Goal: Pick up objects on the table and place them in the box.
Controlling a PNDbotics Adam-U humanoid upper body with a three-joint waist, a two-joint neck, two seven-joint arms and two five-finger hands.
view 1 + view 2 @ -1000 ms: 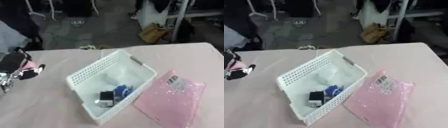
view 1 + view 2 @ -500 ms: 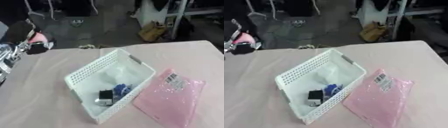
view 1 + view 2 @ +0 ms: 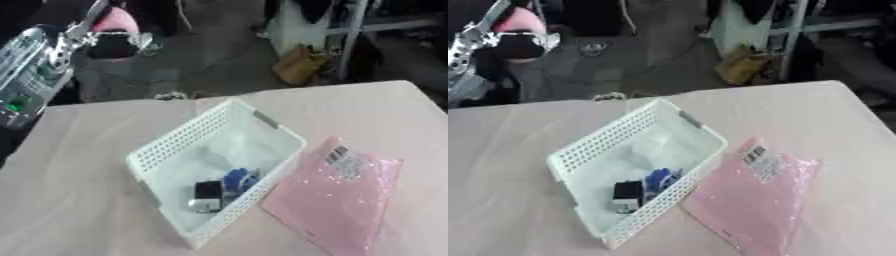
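Observation:
My left hand (image 3: pixel 107 44) is raised high at the upper left, beyond the table's far edge, with its fingers curled round a pink rounded object (image 3: pixel 115 20). Its silver forearm (image 3: pixel 33 59) slants down to the left edge. The white slatted basket (image 3: pixel 166 145) lies askew in the middle of the table. Inside it are a black item (image 3: pixel 207 191), a blue item (image 3: pixel 236 179) and something pale or clear (image 3: pixel 219 152). A flat pink bag (image 3: pixel 337 197) with a barcode label (image 3: pixel 339 156) lies on the table to the basket's right. My right hand shows in no view.
The table wears a pale pink cloth (image 3: pixel 79 200), with bare room left of and in front of the basket. Beyond the far edge lie a dark floor, a brown bag (image 3: pixel 297 65) and furniture legs.
My left hand has lifted from the table's left edge up to the upper left, carrying the pink object with it. Basket and pink bag stay put.

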